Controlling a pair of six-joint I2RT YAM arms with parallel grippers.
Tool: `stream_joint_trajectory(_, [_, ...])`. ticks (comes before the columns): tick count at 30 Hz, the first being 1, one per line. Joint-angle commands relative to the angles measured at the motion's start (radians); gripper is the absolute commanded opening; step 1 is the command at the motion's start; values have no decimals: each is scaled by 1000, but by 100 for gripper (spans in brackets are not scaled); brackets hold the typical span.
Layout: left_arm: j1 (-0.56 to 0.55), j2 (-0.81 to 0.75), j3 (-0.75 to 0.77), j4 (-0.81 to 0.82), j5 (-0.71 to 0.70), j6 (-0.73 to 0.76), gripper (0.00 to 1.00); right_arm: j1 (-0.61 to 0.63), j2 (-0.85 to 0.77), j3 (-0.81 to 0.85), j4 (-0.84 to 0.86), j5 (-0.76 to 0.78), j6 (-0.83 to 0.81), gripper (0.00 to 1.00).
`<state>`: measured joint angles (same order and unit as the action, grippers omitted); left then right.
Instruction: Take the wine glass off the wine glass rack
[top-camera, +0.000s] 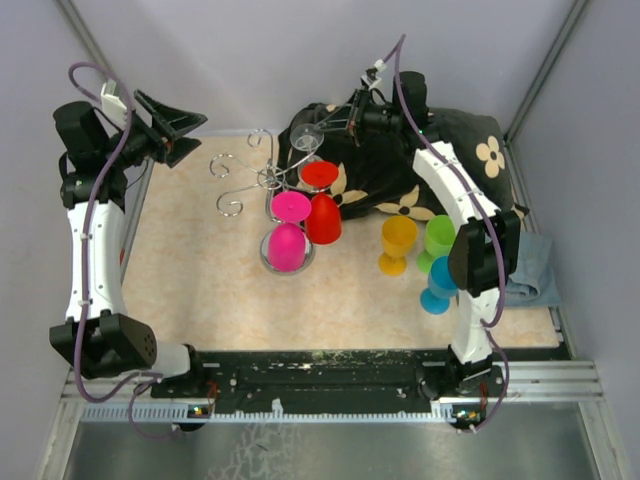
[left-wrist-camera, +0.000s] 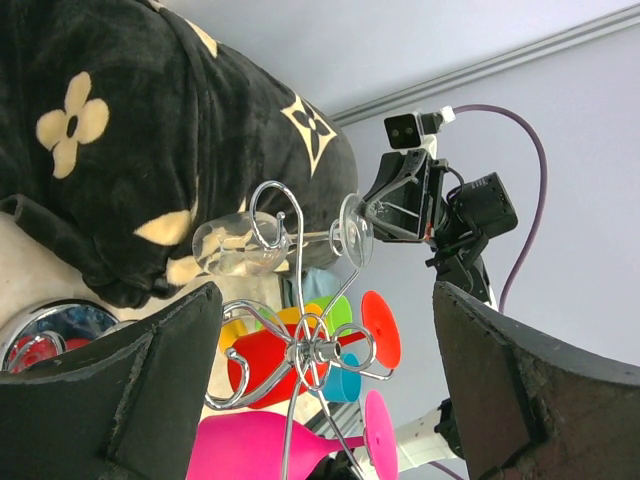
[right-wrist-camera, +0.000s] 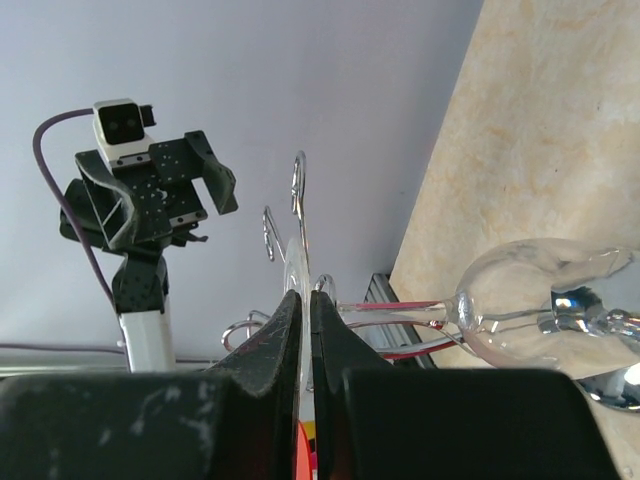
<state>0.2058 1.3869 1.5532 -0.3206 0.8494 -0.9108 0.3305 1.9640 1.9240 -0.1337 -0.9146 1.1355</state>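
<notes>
Your right gripper (right-wrist-camera: 304, 298) has its fingers pinched almost together on the thin rim of the foot (left-wrist-camera: 352, 230) of the clear glass (right-wrist-camera: 530, 310), with only the edge of the disc between the pads. From there the stem runs through a hook (left-wrist-camera: 268, 215) of the rack (top-camera: 262, 180), and the bowl is on the far side of that wire. In the top view the clear glass sits at about 1 o'clock from the rack's post, with the black blanket (top-camera: 440, 150) just behind it.

That is a slim hold, so I judge the clear glass can pivot in the pads. Move slowly and keep the stem in line with the fingers. Draw it along the hook toward the open end rather than lifting, since a lift would likely drag the light rack with it. Which way the curl opens is not plain from here, so feel for it with small moves.

Keep the bowl off the red glass (top-camera: 322, 215) and the pink glass (top-camera: 288, 243), at 3 to 5 o'clock of the post. Your left gripper (top-camera: 185, 135) waits at 10 o'clock with its fingers wide apart; it could steady the rack if it shifts.
</notes>
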Motion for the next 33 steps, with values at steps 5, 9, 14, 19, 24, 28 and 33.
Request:
stream_joint_trajectory(5, [7, 6, 22, 23, 2, 20, 90, -1, -56, -6, 68, -61, -3, 0])
stream_joint_trajectory(9, [9, 8, 21, 22, 0, 22, 90, -1, -59, -24, 91, -64, 21, 0])
stream_joint_trajectory(14, [8, 4, 18, 20, 2, 24, 90, -1, -68, -80, 224, -72, 141, 0])
stream_joint_trajectory(19, [8, 3, 19, 18, 2, 26, 90, -1, -74, -87, 292, -72, 211, 0])
stream_joint_trajectory(24, [8, 5, 19, 17, 0, 27, 90, -2, -88, -95, 301, -70, 228, 0])
stream_joint_trajectory(28, [8, 7, 21, 17, -2, 28, 90, -6, -102, -118, 338, -69, 257, 0])
stream_joint_trajectory(33, [7, 10, 24, 15, -4, 29, 90, -10, -114, -129, 340, -70, 260, 0])
